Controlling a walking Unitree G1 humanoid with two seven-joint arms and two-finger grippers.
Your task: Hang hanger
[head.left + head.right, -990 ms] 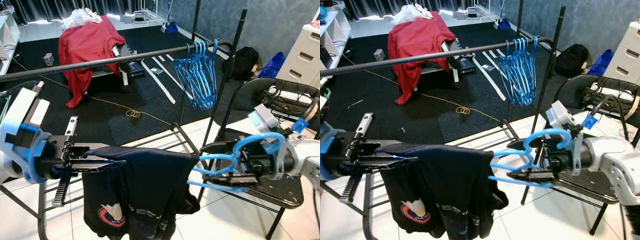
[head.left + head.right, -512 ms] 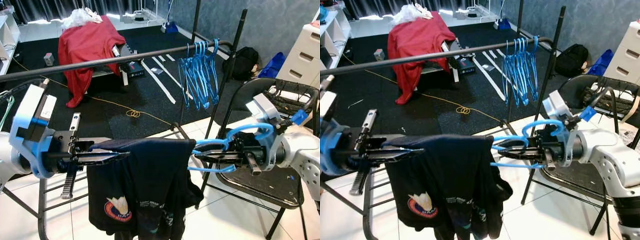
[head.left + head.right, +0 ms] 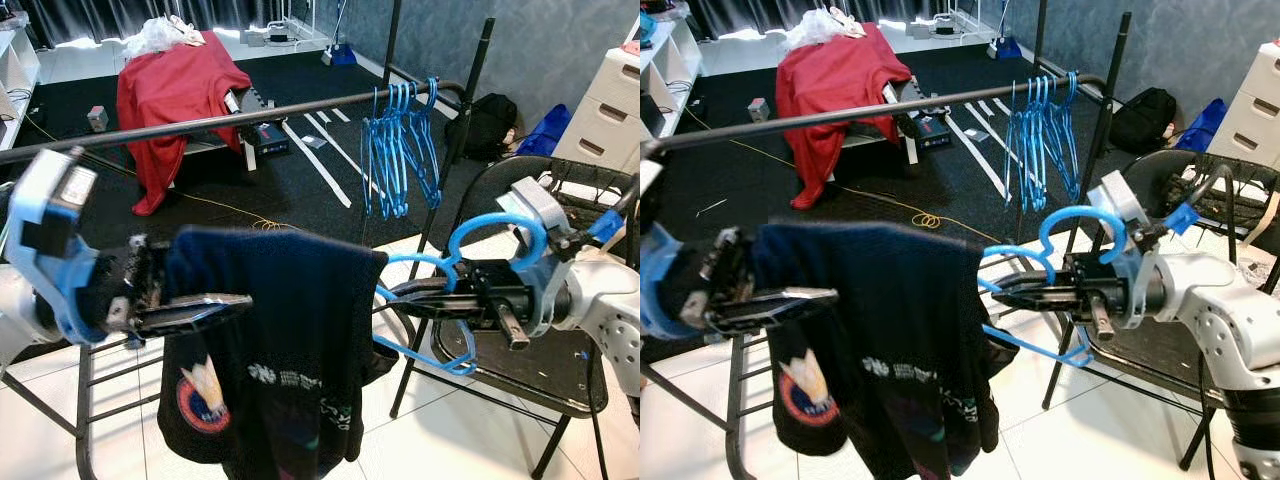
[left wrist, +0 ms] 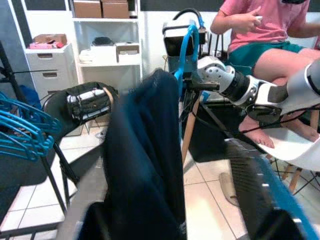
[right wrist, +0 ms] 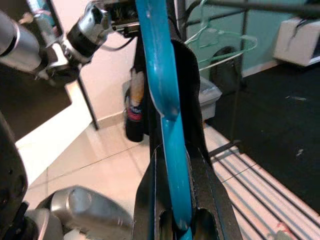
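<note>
A blue plastic hanger (image 3: 485,228) carries a dark navy T-shirt (image 3: 275,350) with a red and white logo. My right gripper (image 3: 395,293) is shut on the hanger just below its hook, which stands upright; the blue bar (image 5: 167,135) runs between the black fingers. My left gripper (image 3: 235,300) is open around the shirt's far shoulder. The shirt (image 4: 145,160) hangs between both arms, below and in front of the black rail (image 3: 230,118). Several empty blue hangers (image 3: 400,150) hang at the rail's right end.
A black folding chair (image 3: 520,190) stands right behind my right arm, and white drawers (image 3: 610,110) are beyond it. The rack's upright post (image 3: 455,150) rises at right. A red cloth (image 3: 175,90) covers a bench behind. A person (image 4: 265,30) sits on a white chair.
My right gripper has raised the hanger and shirt toward the rail. The hanger has turned a little more upright, and the shirt now hangs taller and fuller.
</note>
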